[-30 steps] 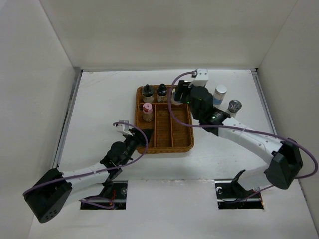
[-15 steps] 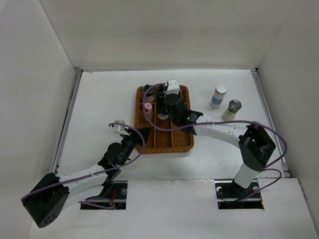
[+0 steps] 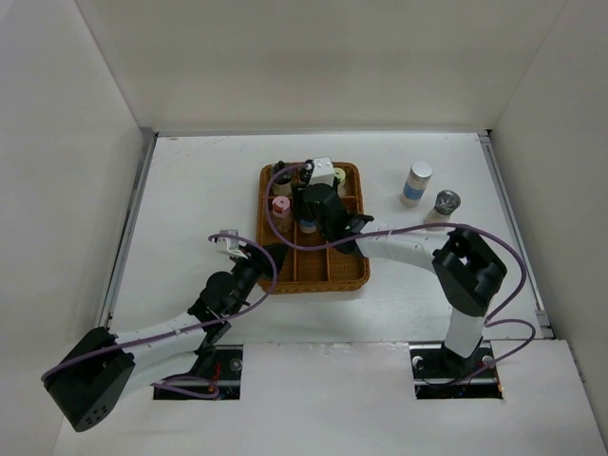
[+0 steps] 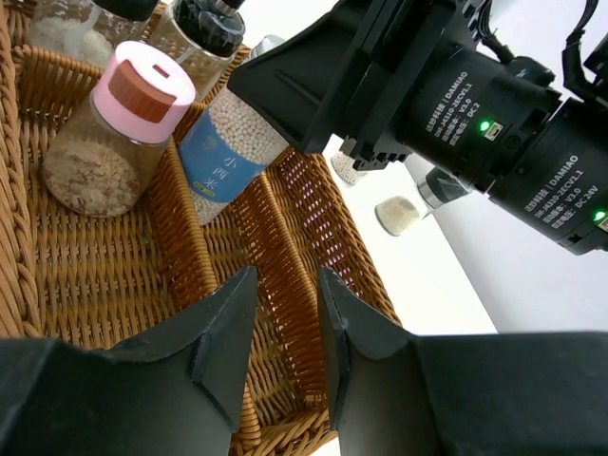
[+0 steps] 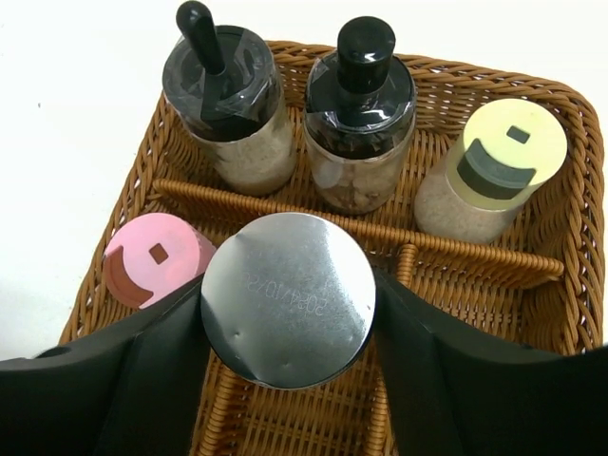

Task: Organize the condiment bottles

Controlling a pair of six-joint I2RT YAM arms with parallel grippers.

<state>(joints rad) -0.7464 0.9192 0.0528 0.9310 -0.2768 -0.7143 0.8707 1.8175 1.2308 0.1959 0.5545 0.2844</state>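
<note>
R gripper (image 5: 290,332): fingers pinch the held white btl (image 4: 220,157) (blue label, foil-sealed top facing the wrist cam). It sits over the wicker tray (image 5: 456,68), in the lane next to the pink-cap btl (image 5: 157,261), on the near side of the cross divider. Can't tell if its base touches the tray floor.

R wrist view, from the held btl:
- pink-cap btl at 9 o'clock, just beside
- spout black-cap btl (image 5: 223,95) at 11
- knob black-cap btl (image 5: 359,104) at 1
- yellowish-cap btl (image 5: 494,161) at 2

The last three stand in the far row, and all four are upright in the tray.

L gripper (image 4: 285,313): fingers a slim gap apart, nothing in it. It hangs over the tray's near-left part, approx 7 o'clock in the top view.

Off the tray in the top view, the 2nd white btl (image 3: 415,183) is at the tray's 2 o'clock and the silver-cap shaker (image 3: 444,207) at 3. Both are upright on the table (image 3: 190,190), near each other but not touching.
</note>
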